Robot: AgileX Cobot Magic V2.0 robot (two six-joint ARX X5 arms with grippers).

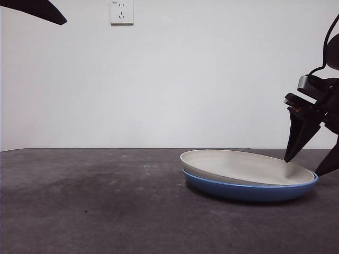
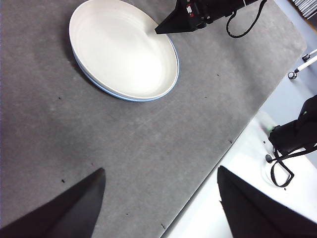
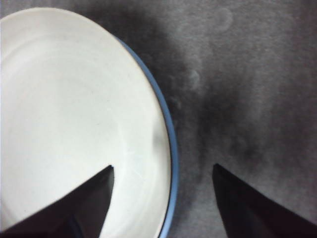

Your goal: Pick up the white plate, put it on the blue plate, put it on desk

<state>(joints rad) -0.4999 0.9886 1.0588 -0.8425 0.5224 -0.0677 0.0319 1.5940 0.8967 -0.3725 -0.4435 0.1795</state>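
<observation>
The white plate (image 1: 241, 165) (image 2: 121, 49) (image 3: 74, 109) lies nested in the blue plate (image 1: 249, 191) (image 2: 124, 97) (image 3: 171, 134), slightly tilted, on the right half of the desk (image 1: 95, 201) (image 2: 124, 144) (image 3: 247, 74). My right gripper (image 1: 303, 166) (image 3: 162, 167) is open and straddles the stacked plates' right rim, one jaw over the white plate's inside and the other outside over the desk. It holds nothing. My left gripper (image 2: 161, 169) is open and empty, high above the desk and well away from the plates; the front view shows it only as a black tip (image 1: 42, 10) at the top left corner.
A wall socket (image 1: 121, 11) sits on the white wall behind. In the left wrist view the desk's edge (image 2: 213, 168) runs diagonally, with a white surface, a black device (image 2: 297, 134) and cables beyond it.
</observation>
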